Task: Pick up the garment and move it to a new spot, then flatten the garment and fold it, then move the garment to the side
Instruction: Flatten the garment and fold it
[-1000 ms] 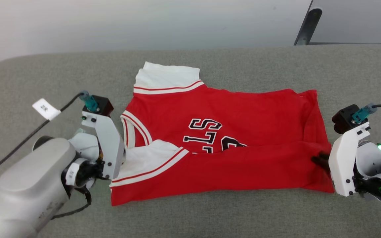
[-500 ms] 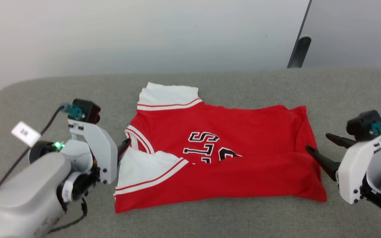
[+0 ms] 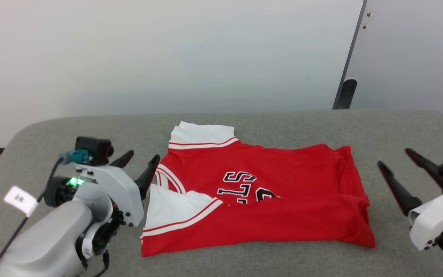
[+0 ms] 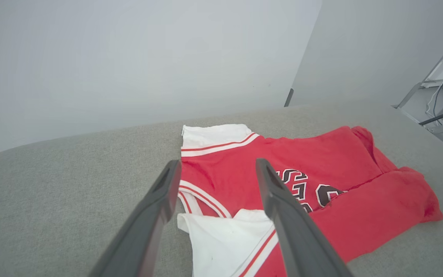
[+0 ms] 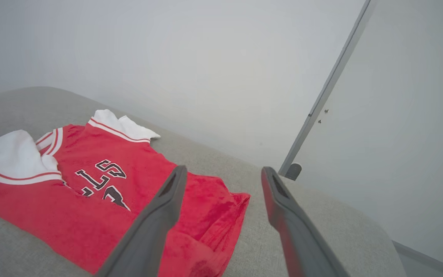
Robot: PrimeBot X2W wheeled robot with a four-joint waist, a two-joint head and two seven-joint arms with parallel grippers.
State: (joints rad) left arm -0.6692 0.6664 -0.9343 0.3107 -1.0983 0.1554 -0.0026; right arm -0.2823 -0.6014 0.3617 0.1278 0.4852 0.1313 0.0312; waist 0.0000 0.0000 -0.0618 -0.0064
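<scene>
On the grey cushion (image 3: 283, 127), the garment (image 3: 260, 215) lies flat, its near half folded up over the lettering. Left gripper (image 3: 144, 155) by the sleeve end, right gripper (image 3: 393, 157) off the hem end: both spread wide, holding nothing. I judge the first fold done; further folding and the move aside remain.

Grey fabric-topped desk (image 3: 283, 127) with rounded corners against a plain white wall (image 3: 167, 57), evenly lit, a pale panel (image 3: 417, 57) and dark foot (image 3: 345, 94) at right.
</scene>
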